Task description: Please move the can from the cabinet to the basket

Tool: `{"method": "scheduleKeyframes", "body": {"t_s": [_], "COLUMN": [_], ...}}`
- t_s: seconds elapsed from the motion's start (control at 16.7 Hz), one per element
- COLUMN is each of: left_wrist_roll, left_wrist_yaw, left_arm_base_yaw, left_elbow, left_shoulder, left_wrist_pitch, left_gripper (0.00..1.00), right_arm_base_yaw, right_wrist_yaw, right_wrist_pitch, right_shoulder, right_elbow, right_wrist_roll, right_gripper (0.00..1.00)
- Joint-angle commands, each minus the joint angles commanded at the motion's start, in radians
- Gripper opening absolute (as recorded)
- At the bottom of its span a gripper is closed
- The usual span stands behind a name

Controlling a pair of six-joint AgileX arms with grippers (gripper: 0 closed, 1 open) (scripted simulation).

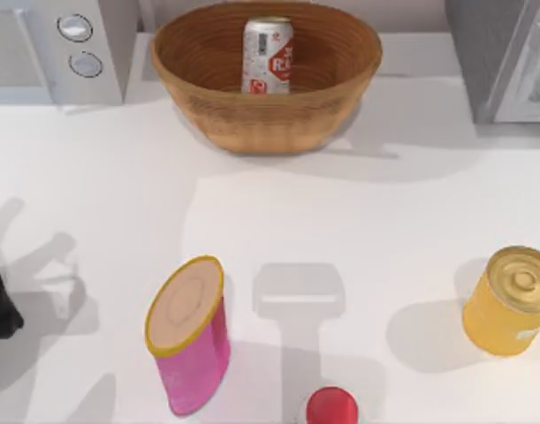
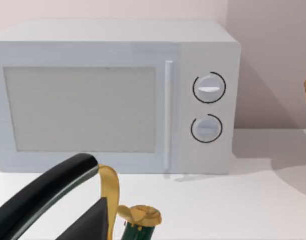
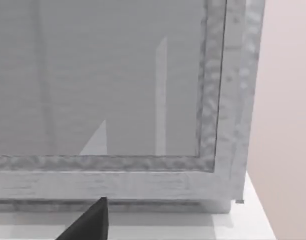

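The red cap [image 1: 331,406] sits nearest; the can [image 1: 268,56] stands upright in the basket [image 1: 208,106] (claw states: cannot tell), so a careless retreating arm could tip it.

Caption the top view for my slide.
Can upright inside the wicker basket; pink canister and gold tin on the white table.

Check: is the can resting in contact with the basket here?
Touching. The top view shows the can standing upright inside the basket, its base on the woven floor, with no gripper near it.
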Motion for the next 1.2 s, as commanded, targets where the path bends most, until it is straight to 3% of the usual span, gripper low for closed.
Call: {"method": "scheduleKeyframes", "body": {"t_s": [0.36, 0.96, 1.2], "left_wrist_roll": [0.0, 0.0, 0.0], "left_wrist_yaw": [0.0, 0.0, 0.0], "left_arm_base_yaw": [0.0, 0.0, 0.0], "left_elbow": [0.0, 0.0, 0.0], "left_shoulder": [0.0, 0.0, 0.0], "left_wrist_pitch": [0.0, 0.0, 0.0], "left_gripper": [1.0, 1.0, 1.0], "right_arm_base_yaw": [-0.019, -0.034, -0.025], "right_wrist_yaw": [-0.018, -0.032, -0.026], "right_wrist_pitch": [-0.273, -1.195, -1.468], "right_shoulder": [-0.021, -0.13, -0.182], "right_elbow": [0.264, 1.029, 1.262], "right_wrist_roll": [-0.002, -0.002, -0.001], "right_gripper": [1.0, 1.0, 1.0]}}
